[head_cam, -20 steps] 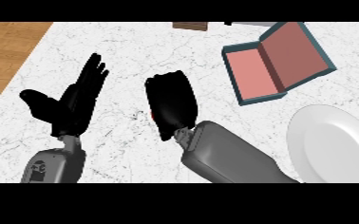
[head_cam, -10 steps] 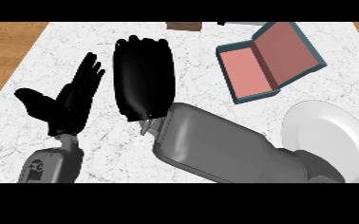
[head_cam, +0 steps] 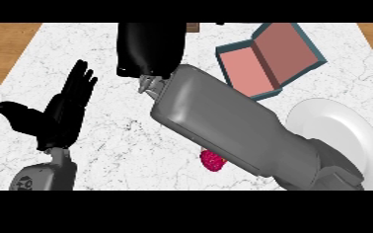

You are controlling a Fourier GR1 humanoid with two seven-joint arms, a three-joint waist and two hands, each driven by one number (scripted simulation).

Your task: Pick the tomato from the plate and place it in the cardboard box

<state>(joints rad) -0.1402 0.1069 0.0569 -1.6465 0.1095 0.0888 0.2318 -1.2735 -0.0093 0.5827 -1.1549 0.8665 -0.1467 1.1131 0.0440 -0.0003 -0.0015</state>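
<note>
Head view: right hand (head_cam: pixel 149 49) reached higher, grip hidden; left hand (head_cam: pixel 64 113) spread wide; bumpy magenta-pink object (head_cam: pixel 212 161) now shows on marble counter (head_cam: pixel 124 158).

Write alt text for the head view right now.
The right hand stretches across the marble counter, left of an open cardboard box. A magenta-pink object shows on the counter beside its forearm, off the white plate. The left hand rests open at left.

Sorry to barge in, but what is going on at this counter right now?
The robot's right hand is lifted close to the camera, left of the open cardboard box, with its forearm crossing the view. A magenta-pink object lies on the counter beside the white plate, partly hidden under that forearm, and is not in the box. The left hand rests open at the left.
</note>
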